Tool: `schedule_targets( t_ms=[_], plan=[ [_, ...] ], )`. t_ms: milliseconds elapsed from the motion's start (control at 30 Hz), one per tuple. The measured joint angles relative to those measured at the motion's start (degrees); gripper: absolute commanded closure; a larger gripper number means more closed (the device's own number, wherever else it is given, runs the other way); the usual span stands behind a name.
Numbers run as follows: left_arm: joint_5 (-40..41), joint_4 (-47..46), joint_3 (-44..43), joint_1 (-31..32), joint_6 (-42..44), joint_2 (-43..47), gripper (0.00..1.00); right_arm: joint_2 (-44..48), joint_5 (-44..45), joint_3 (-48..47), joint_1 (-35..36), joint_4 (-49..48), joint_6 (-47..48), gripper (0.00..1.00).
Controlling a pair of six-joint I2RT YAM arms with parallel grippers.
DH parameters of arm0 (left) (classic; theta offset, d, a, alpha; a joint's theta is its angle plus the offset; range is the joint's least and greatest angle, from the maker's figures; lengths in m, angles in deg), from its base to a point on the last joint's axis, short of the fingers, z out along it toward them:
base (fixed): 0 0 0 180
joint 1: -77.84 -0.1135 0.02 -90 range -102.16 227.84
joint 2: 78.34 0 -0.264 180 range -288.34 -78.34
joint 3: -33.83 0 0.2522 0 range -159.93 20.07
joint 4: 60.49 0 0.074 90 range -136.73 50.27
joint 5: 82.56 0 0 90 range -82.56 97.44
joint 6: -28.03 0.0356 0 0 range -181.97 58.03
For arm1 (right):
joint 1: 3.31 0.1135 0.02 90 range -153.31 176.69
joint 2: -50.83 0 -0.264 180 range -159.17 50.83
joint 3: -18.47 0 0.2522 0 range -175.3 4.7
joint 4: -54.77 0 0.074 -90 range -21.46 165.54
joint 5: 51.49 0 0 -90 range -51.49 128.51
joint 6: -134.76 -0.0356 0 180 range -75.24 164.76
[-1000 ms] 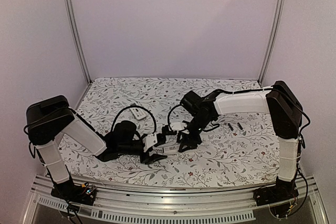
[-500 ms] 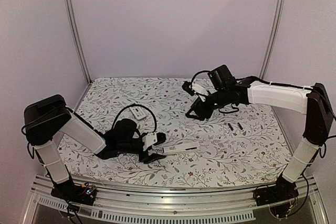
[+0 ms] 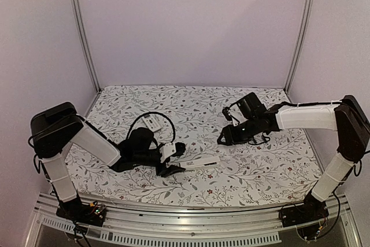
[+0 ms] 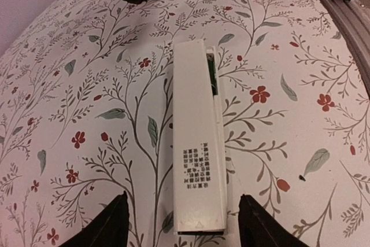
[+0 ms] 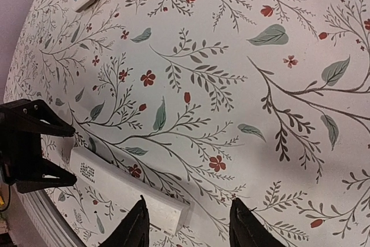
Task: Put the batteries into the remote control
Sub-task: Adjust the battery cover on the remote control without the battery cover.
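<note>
Pale walls all round, and a table (image 3: 260,174) under a white cloth full of green leaves and small red flowers. On it, close to the middle of the near edge, a long white remote control (image 3: 199,162). Lies flat, printed side up, almost in line with that edge. Tiny black print (image 4: 196,163) on the white, too small to read. An open slot (image 4: 211,73) near the end toward the right edge (something green inside, too small to tell what). At the other end, the left gripper (image 4: 185,221). Wide open, one black finger (image 4: 113,227) on each side of the remote, with a strip of cloth showing between finger and remote both ways, so no squeeze on it. Farther back and more to the right, the right gripper (image 5: 191,227). Open too, with the end of the remote showing between its fingers (image 5: 245,227). Near the right end of the remote but apart from it. Hard to tell how high above the cloth. Back toward the left half of the table, a small white flat piece (image 3: 153,124), alone on the cloth, well apart from the remote.
</note>
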Motion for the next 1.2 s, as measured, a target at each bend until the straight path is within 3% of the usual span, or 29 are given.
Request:
schedule_targets(
  t_ms=[233, 1200],
  plan=[
    [-0.52, 0.00, -0.61, 0.00, -0.48, -0.85, 0.40, -1.90, -3.69, 1.42, 0.00, -3.17, -4.57, 0.68],
    [-2.73, 0.02, -2.12, -0.09, -1.46, -3.52, 0.49, -3.50, -7.78, 5.57, 0.87, -5.18, -8.72, 0.83]
  ],
)
